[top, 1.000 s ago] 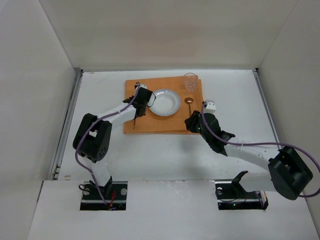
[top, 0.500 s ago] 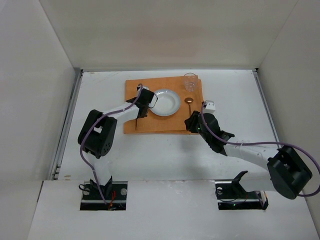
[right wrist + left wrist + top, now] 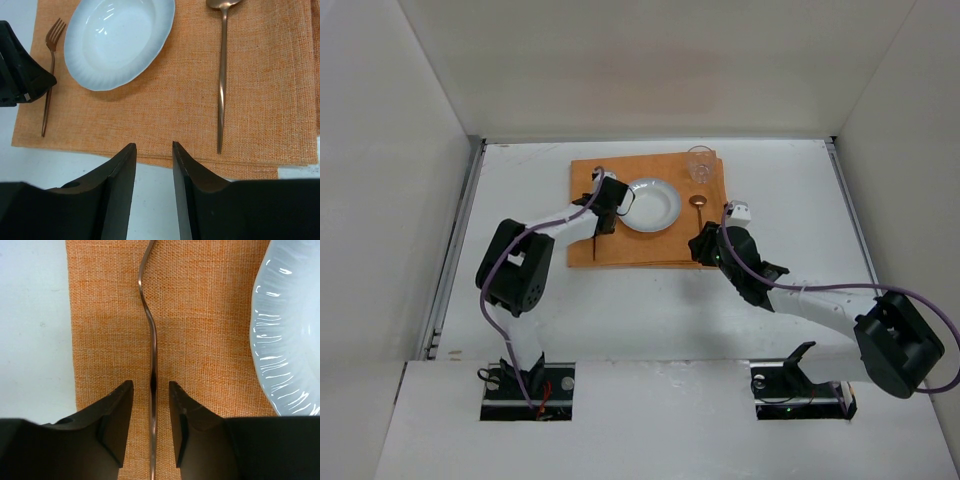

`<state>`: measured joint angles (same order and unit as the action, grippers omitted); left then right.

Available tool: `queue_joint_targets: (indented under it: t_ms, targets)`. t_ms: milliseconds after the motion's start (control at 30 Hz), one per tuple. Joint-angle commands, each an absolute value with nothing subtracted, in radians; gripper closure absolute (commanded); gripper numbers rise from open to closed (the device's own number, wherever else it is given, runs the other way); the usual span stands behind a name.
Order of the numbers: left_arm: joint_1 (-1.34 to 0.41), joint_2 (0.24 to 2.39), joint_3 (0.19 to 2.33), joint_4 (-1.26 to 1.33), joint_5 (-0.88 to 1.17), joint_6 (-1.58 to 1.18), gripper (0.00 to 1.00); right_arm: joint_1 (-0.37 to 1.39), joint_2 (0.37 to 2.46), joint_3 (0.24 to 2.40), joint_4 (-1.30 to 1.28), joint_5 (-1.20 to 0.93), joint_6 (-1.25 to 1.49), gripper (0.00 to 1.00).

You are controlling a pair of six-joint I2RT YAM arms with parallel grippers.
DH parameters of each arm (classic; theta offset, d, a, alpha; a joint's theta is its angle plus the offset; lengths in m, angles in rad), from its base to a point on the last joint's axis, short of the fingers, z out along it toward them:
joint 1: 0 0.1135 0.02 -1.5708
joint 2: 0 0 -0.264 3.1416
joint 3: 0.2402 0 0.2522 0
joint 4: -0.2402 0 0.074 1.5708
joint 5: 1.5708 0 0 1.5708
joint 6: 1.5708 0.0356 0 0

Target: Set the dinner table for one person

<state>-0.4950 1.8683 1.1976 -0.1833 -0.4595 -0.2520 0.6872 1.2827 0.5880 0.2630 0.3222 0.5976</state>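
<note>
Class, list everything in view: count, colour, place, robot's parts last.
dinner table: one, white, beneath everything
mat: one, orange, on table
plate: one, white, on mat
fork: one, copper, left of plate
spoon: one, copper, right of plate
glass: one, clear, mat's far right corner
left hand: one, black, open astride fork
right hand: one, black, open above mat's near edge
</note>
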Motion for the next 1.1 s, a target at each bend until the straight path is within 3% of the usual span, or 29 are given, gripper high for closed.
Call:
queue_joint_targets:
  t_ms: [0, 133, 367, 467, 600, 700, 867, 1067]
  targets:
    - [-0.512, 1.758, 1.184, -0.183, -0.498, -0.267, 0.64, 0.685, 1.276, 0.597, 0.321, 0.334, 0.589, 0.59]
    - [-0.531, 1.613, 1.126, -0.158, -0.548, -0.305, 0.55, 0.685, 1.258, 0.589, 0.321, 0.350, 0.587, 0.58]
    - [-0.504, 1.281, 0.887, -0.054, -0.583, -0.443, 0.49, 0.668, 1.187, 0.546, 0.334, 0.428, 0.601, 0.59]
    - [-0.447, 1.140, 0.769, -0.057, -0.589, -0.518, 0.47, 0.650, 1.143, 0.517, 0.345, 0.446, 0.626, 0.67]
    - [-0.332, 0.965, 0.606, -0.106, -0.581, -0.645, 0.45, 0.604, 1.080, 0.470, 0.367, 0.463, 0.667, 0.84]
    - [-0.265, 0.858, 0.508, -0.159, -0.589, -0.709, 0.45, 0.546, 1.022, 0.436, 0.353, 0.471, 0.712, 0.87]
    - [-0.199, 0.758, 0.399, -0.227, -0.588, -0.808, 0.43, 0.426, 0.954, 0.370, 0.348, 0.451, 0.810, 0.72]
    - [-0.171, 0.799, 0.388, -0.265, -0.586, -0.871, 0.41, 0.392, 0.960, 0.347, 0.374, 0.436, 0.839, 0.57]
